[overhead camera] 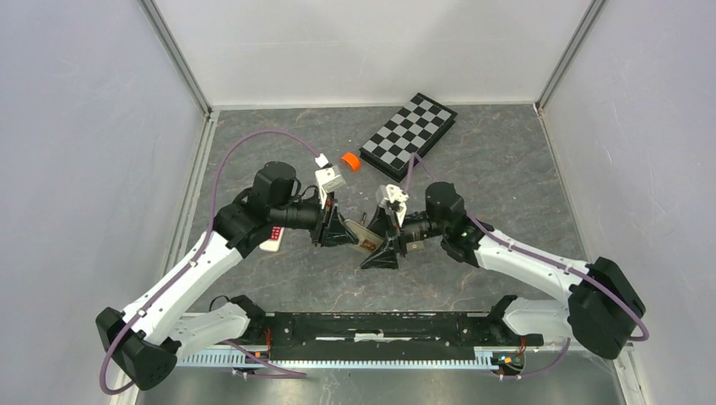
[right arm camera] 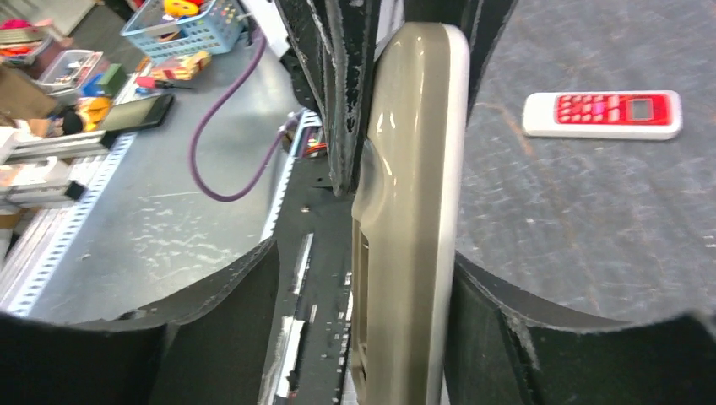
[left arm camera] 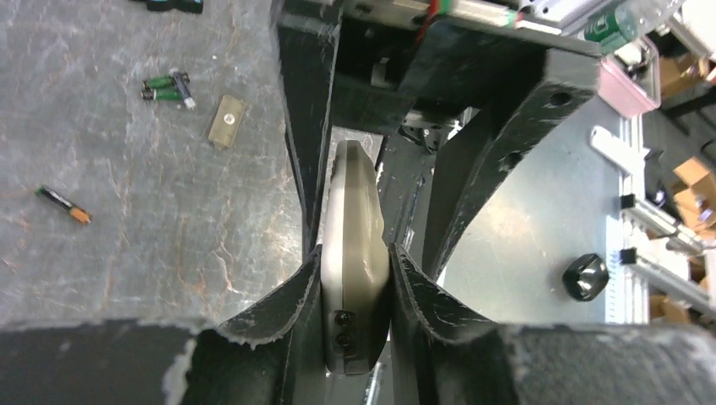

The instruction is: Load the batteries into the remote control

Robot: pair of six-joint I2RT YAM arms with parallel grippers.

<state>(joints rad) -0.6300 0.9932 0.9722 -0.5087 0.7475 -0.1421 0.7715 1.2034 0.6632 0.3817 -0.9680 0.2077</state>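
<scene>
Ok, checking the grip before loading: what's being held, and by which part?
The beige remote, pinched at one end by the left gripper; right gripper open.

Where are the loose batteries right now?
In the left wrist view they lie on the table, left side of the frame: a green pair beside the tan cover plate, and one dark orange-tipped cell alone, lower left.

From above, the left arm [overhead camera: 241,224] hides part of the red-and-white remote [overhead camera: 272,241]; the left gripper [overhead camera: 348,234] and right gripper [overhead camera: 380,240] hide most of the beige remote [overhead camera: 366,240], cropped in the right wrist view
</scene>
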